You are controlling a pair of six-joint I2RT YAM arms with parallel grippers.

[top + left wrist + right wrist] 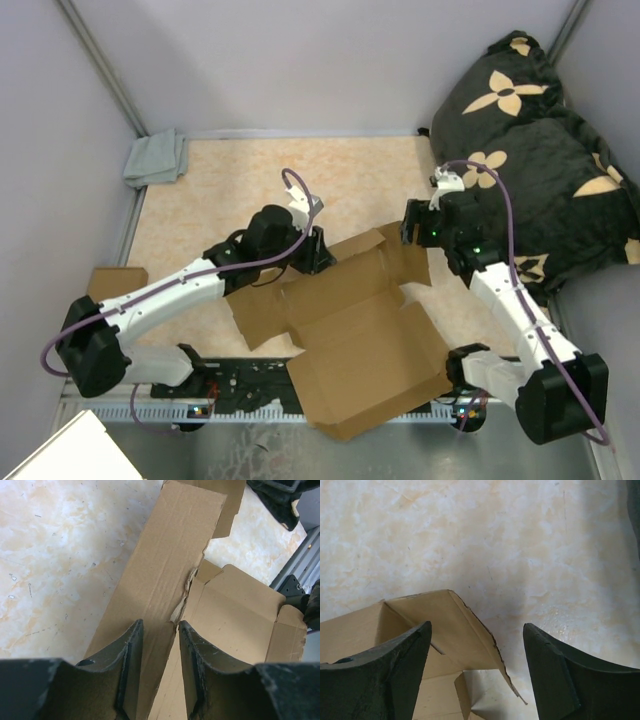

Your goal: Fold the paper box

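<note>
Straddles a long flap (170, 555) with the left gripper (160, 625), jaws half open and clamping nothing, probably lined up to pinch and fold it along its crease. Hovers the right gripper (477, 625) wide open and empty over a corner flap (450, 625), likely ready to steady it. Shows the box (360, 340) lying unfolded on the table (230, 190), towards its near edge.

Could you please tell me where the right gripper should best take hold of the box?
Probably the box's raised corner flap, from above. It stands tilted off the table, a thin sheet beneath the right gripper's open fingers, so they can close on both faces.
</note>
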